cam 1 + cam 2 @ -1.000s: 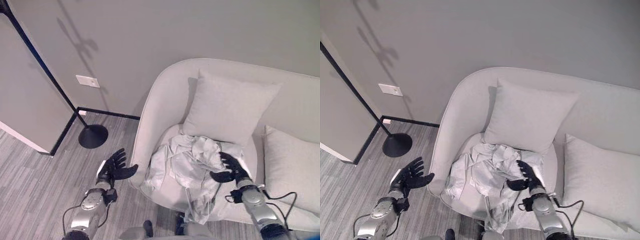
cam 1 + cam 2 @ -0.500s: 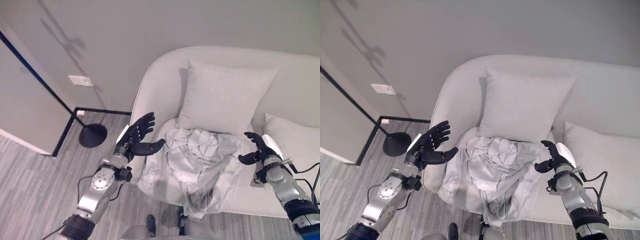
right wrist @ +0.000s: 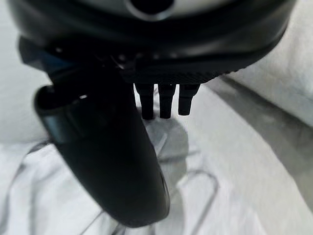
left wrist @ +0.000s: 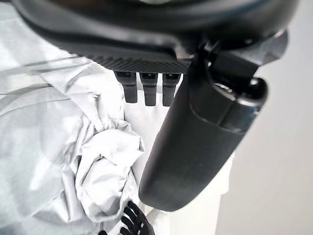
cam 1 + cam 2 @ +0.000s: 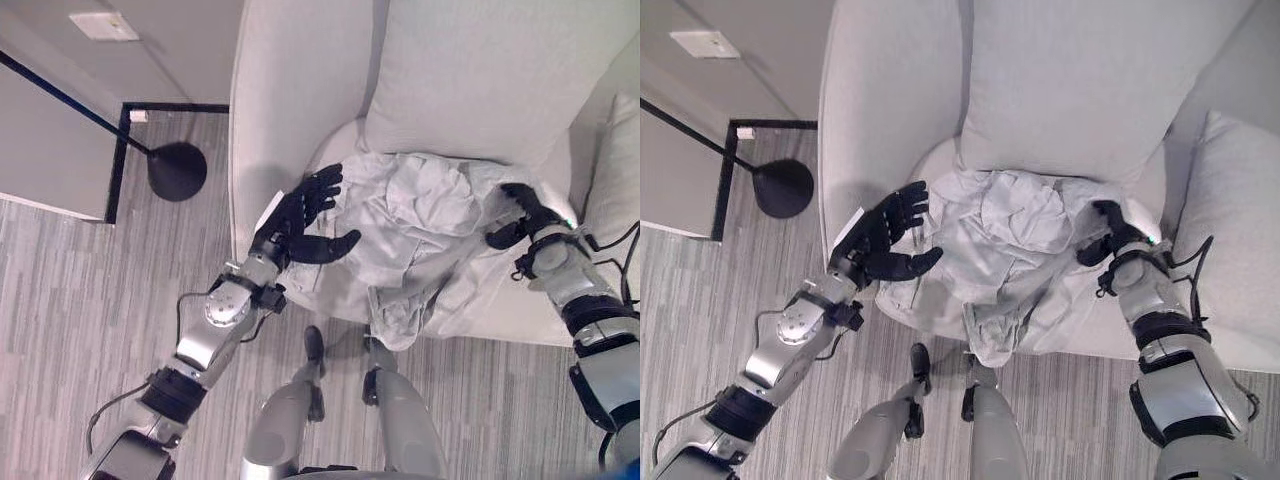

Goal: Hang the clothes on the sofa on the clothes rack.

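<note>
on sofa [image 5: 290, 90]: crumpled clothes [image 5: 420, 240] btwn hands; left hand [image 5: 300, 225] fingers spread open, right hand [image 5: 520, 215] fingers relaxed open at cloth edge.

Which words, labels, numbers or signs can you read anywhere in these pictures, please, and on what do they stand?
None can be read.
The white wall plate shows no legible marking.
The crumpled light clothes on the sofa show no tag or print.
The cushion is plain.
</note>
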You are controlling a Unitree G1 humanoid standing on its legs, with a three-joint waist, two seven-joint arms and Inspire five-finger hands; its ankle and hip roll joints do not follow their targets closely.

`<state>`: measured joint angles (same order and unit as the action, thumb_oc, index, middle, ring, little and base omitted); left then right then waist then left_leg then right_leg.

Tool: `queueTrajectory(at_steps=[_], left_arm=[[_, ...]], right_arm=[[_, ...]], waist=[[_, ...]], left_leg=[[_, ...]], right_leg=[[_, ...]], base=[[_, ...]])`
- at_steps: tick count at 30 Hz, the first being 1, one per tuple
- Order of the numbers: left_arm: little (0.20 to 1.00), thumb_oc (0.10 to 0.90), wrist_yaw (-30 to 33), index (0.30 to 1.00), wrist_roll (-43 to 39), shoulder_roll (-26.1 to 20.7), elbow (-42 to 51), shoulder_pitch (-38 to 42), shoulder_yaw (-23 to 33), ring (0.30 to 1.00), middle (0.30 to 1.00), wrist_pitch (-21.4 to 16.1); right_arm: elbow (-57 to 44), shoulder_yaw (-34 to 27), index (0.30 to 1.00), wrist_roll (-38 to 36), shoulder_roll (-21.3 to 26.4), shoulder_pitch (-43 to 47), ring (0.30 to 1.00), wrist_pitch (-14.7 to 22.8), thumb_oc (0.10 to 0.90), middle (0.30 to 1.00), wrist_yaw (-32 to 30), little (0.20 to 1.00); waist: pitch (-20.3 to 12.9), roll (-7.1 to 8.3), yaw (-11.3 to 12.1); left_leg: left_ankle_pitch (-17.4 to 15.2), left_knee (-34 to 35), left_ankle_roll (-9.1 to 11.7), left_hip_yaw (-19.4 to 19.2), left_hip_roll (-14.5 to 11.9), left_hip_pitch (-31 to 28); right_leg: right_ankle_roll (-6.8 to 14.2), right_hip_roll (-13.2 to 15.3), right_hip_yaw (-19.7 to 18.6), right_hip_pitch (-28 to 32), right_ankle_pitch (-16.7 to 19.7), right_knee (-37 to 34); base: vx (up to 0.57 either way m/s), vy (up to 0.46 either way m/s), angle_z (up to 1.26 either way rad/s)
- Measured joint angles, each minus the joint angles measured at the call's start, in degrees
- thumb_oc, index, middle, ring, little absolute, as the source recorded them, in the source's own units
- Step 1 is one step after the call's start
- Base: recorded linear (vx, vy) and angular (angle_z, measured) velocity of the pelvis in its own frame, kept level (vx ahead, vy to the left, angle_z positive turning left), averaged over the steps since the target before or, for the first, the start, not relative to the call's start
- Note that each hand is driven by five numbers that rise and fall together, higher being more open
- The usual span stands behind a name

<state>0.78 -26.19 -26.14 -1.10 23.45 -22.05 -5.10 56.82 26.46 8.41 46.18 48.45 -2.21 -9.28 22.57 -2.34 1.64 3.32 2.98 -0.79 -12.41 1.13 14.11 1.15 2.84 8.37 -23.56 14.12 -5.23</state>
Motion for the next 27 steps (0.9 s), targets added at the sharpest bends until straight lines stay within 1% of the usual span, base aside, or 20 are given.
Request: queueTrajectory(at_steps=[3, 4, 5, 7, 9, 10, 12, 14, 15, 17, 19, 23, 24, 25, 27], left_arm=[[0.9, 0.8, 0.63, 0.9, 2.18, -1.42, -0.16, 5.59, 0.26, 0.9, 0.9, -0.11], [0.9, 0.8, 0.8, 0.9, 2.42, -1.56, -0.16, 6.47, 0.28, 0.9, 0.9, -0.23], [0.9, 0.8, 1.25, 0.9, 3.38, -2.16, -0.17, 8.1, 0.31, 0.9, 0.9, -0.66], [0.9, 0.8, 1.79, 0.9, 4.35, -2.45, -0.58, 10.45, 0.49, 0.9, 0.9, -1.56], [0.9, 0.8, 2.14, 0.9, 4.42, -2.57, -0.69, 11.31, 0.39, 0.9, 0.9, -1.84], [0.9, 0.8, 2.21, 0.9, 5.95, -2.71, -1.94, 13.5, -0.49, 0.9, 0.9, -2.01], [0.9, 0.8, 2.19, 0.9, 6.38, -2.71, -2.88, 14.52, -1.03, 0.9, 0.9, -2.08], [0.9, 0.8, 2.66, 0.9, 6.42, -4.16, -5.19, 16.84, -3.83, 0.9, 0.9, -2.49], [0.9, 0.8, 2.63, 0.9, 7.33, -5.56, -7.57, 19.58, -6.21, 0.9, 0.9, -2.53], [0.9, 0.8, 2.69, 0.9, 10.22, -6.57, -10.15, 21.38, -6.99, 0.9, 0.9, -2.14], [0.9, 0.8, 2.83, 0.9, 13.56, -9.25, -12.19, 23.52, -8.43, 0.9, 0.9, -2.24], [0.9, 0.8, 4.3, 0.9, 16.19, -9.99, -15.3, 24.96, -8.87, 0.9, 0.9, -2.19], [0.9, 0.8, 4.72, 0.9, 18.07, -10.43, -16.16, 25.94, -9.81, 0.9, 0.9, -2.28], [0.9, 0.8, 5.0, 0.9, 20.36, -11.38, -19.47, 29.78, -12.99, 0.9, 0.9, -2.31], [0.9, 0.8, 5.18, 0.9, 22.0, -11.5, -21.79, 31.62, -13.43, 0.9, 0.9, -2.19]], right_arm=[[-3.9, -0.1, 0.9, 0.34, 3.11, 0.14, 0.9, 0.22, 0.8, 0.9, -1.25, 0.9], [-4.5, -0.11, 0.9, 0.37, 3.49, 0.15, 0.9, 0.12, 0.8, 0.9, -1.28, 0.9], [-6.83, -0.17, 0.9, 0.37, 4.29, 0.11, 0.9, 0.02, 0.8, 0.9, -1.38, 0.9], [-11.09, -0.2, 0.9, 0.61, 5.53, 0.1, 0.9, 0.34, 0.8, 0.9, -2.62, 0.9], [-14.03, -0.2, 0.9, 2.19, 5.94, 0.06, 0.9, 0.33, 0.8, 0.9, -2.69, 0.9], [-15.69, -0.2, 0.9, 2.51, 6.12, 0.13, 0.9, 1.53, 0.8, 0.9, -2.9, 0.9], [-15.74, -0.05, 0.9, 2.5, 6.12, 0.11, 0.9, 1.63, 0.8, 0.9, -2.9, 0.9], [-11.63, 3.38, 0.9, 2.43, 6.05, 2.79, 0.9, 2.34, 0.8, 0.9, -2.98, 0.9], [-8.12, 4.62, 0.9, 1.52, 4.93, 5.22, 0.9, 2.3, 0.8, 0.9, -2.83, 0.9], [-5.25, 4.96, 0.9, -1.89, 2.55, 7.67, 0.9, 2.28, 0.8, 0.9, -2.53, 0.9], [-3.18, 6.66, 0.9, -3.18, 0.55, 9.24, 0.9, 1.83, 0.8, 0.9, -2.31, 0.9], [-2.87, 7.38, 0.9, -3.23, -1.43, 8.98, 0.9, 1.48, 0.8, 0.9, -1.96, 0.9], [-3.11, 7.3, 0.9, -3.25, -1.66, 8.88, 0.9, 1.52, 0.8, 0.9, -2.36, 0.9], [-3.72, 7.13, 0.9, -4.55, -1.63, 8.88, 0.9, 1.56, 0.8, 0.9, -2.42, 0.9], [-5.44, 6.7, 0.9, -5.48, -1.64, 8.67, 0.9, 1.59, 0.8, 0.9, -2.77, 0.9]], waist=[[0.29, -0.1, -0.68], [0.29, -0.1, -0.99], [0.29, -0.1, -1.65], [0.29, -0.1, -2.09], [0.29, -0.1, -2.73], [0.29, -0.1, -2.9], [0.29, -0.1, -2.83], [0.29, -0.09, -2.87], [0.26, -0.05, -2.81], [0.27, -0.06, -2.82], [0.29, -0.09, -3.11], [0.41, -0.19, -3.15], [0.42, -0.19, -3.27], [0.51, -0.11, -3.25], [0.56, -0.05, -3.56]], left_leg=[[0.01, 0.05, 0.02, -0.1, 0.01, 0.69], [0.0, 0.06, 0.02, -0.09, 0.02, 0.69], [0.0, 0.21, 0.03, -0.04, 0.01, 0.91], [0.0, 0.3, 0.03, -0.18, 0.07, 1.3], [0.0, 0.31, 0.03, -0.16, 0.06, 1.3], [0.01, 0.56, 0.03, -0.16, 0.08, 1.41], [0.02, 0.67, 0.04, -0.21, 0.15, 1.51], [0.04, 0.59, 0.03, -0.23, 0.29, 2.07], [0.24, 0.5, -0.06, -0.21, 0.45, 3.21], [0.53, 0.72, -0.06, -0.63, 0.66, 4.82], [0.54, 0.6, -0.03, -0.9, 0.69, 5.81], [0.56, 0.61, 0.0, -0.92, 0.75, 6.95], [0.56, 0.6, 0.0, -0.79, 0.78, 7.31], [0.74, 0.62, -0.07, -0.7, 0.99, 8.42], [0.95, 0.7, -0.09, -0.77, 1.15, 9.7]], right_leg=[[-0.02, 0.0, -0.09, -0.72, 0.01, 0.01], [-0.02, -0.01, -0.12, -0.73, 0.01, 0.01], [-0.02, -0.01, -0.13, -0.99, 0.01, 0.01], [-0.03, -0.01, -0.3, -1.51, 0.02, 0.01], [-0.04, -0.05, -0.42, -1.53, 0.02, 0.02], [-0.04, -0.06, -0.47, -1.79, 0.02, 0.02], [-0.04, -0.05, -0.6, -1.97, 0.02, 0.02], [-0.05, 0.08, -0.68, -2.45, 0.04, 0.02], [-0.27, 0.24, -0.75, -3.57, 0.24, 0.02], [-0.74, 0.28, -1.24, -5.51, 0.74, 0.03], [-1.17, 0.26, -1.4, -6.56, 1.05, 0.04], [-1.3, 0.31, -1.49, -7.82, 1.14, 0.03], [-1.29, 0.37, -1.46, -8.07, 1.13, 0.03], [-1.32, 0.57, -1.44, -9.14, 1.24, 0.04], [-1.27, 0.71, -1.51, -10.44, 1.47, 0.03]], base=[[0.01, 0.004, -0.01], [0.04, 0.013, -0.02], [0.0, 0.0, 0.0], [0.01, 0.003, -0.02], [0.01, 0.004, -0.02], [0.0, 0.0, 0.0], [0.0, 0.0, 0.0], [0.0, 0.0, 0.0], [0.0, 0.0, 0.0], [-0.02, 0.006, -0.08], [-0.03, 0.009, -0.08], [0.0, 0.003, -0.01], [-0.01, 0.006, 0.07], [-0.01, 0.005, 0.08], [-0.01, -0.004, 0.02]])
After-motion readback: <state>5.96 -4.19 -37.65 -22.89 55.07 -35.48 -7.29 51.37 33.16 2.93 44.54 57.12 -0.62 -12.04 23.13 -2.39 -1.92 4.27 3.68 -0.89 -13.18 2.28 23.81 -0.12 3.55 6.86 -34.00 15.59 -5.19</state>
